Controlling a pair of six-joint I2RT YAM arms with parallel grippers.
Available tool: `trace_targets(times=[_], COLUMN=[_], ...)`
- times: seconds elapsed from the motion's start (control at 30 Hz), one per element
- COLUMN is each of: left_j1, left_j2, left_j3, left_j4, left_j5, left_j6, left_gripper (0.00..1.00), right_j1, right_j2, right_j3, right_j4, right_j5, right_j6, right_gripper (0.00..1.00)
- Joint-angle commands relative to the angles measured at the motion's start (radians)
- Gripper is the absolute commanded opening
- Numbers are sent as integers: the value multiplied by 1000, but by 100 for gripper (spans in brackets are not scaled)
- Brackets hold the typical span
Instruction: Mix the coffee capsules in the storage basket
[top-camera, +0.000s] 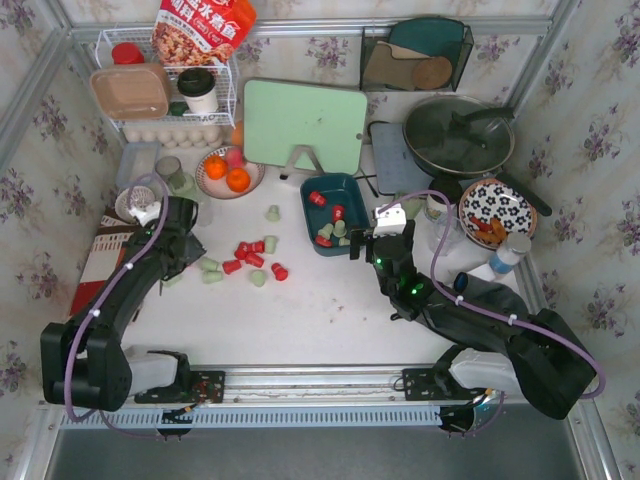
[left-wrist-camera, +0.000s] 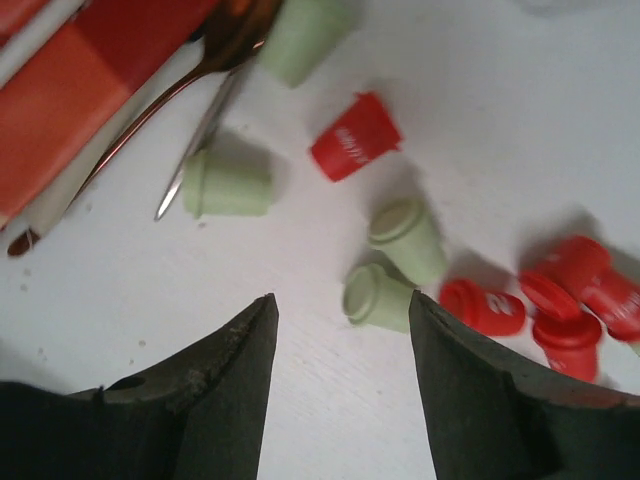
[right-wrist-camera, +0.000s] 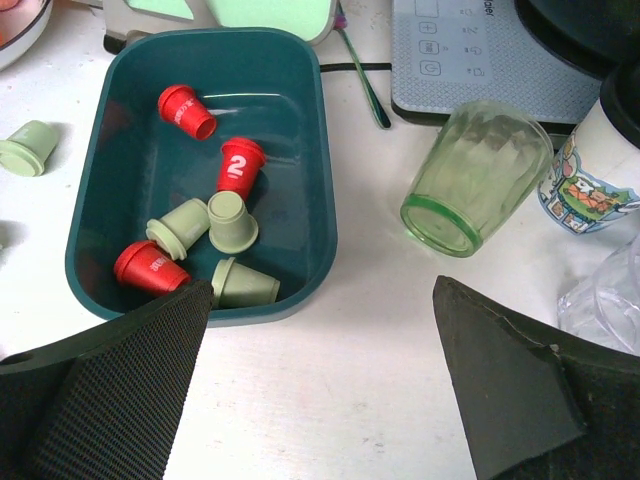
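Left fingers (left-wrist-camera: 215, 400) part-open and empty over desk (left-wrist-camera: 120, 290), loose red and green coffee capsules (left-wrist-camera: 408, 238) just ahead; right fingers (right-wrist-camera: 500, 380) spread wide, empty, storage basket (right-wrist-camera: 290, 110) ahead-left holding six capsules.

Bright, even light from above; the capsules (left-wrist-camera: 410, 238) cast soft shadows on the white counter (left-wrist-camera: 130, 290). The left wrist view is soft, its capsules blurred.
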Motion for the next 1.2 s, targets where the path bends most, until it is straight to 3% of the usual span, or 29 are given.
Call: trace_targets(times=[0.0, 0.13, 0.33, 0.37, 0.43, 0.5, 0.7, 1.17], left_j1=[54, 84, 120, 129, 139, 147, 165, 197], left_j2=[45, 150, 232, 239, 256, 268, 296, 451], left_j3=[-21, 29, 61, 67, 77, 75, 32, 91], left_j4=[-77, -174, -185, -185, -215, -232, -178, -203], left_j5=[-85, -110, -163, -169, -181, -172, -157, -166], left_j6=[-258, -427, -478, -467, -484, -509, -601, -725], left_gripper=[57, 56, 56, 59, 80, 83, 74, 63], right_j1=[0, 1, -1, 0, 0, 0, 0, 1], right_j2=[-1, 1, 9, 10, 10, 8, 7, 10], right_j3=[6, 4, 6, 8, 7, 7, 7, 10], right_j4=[27, 27, 30, 29, 27, 27, 27, 24], right_j5=[-3, -3, 2, 1, -3, -6, -13, -17], right_j6=[6, 4, 3, 3, 4, 5, 7, 7], right_gripper=[100, 100, 100, 100, 100, 100, 100, 100])
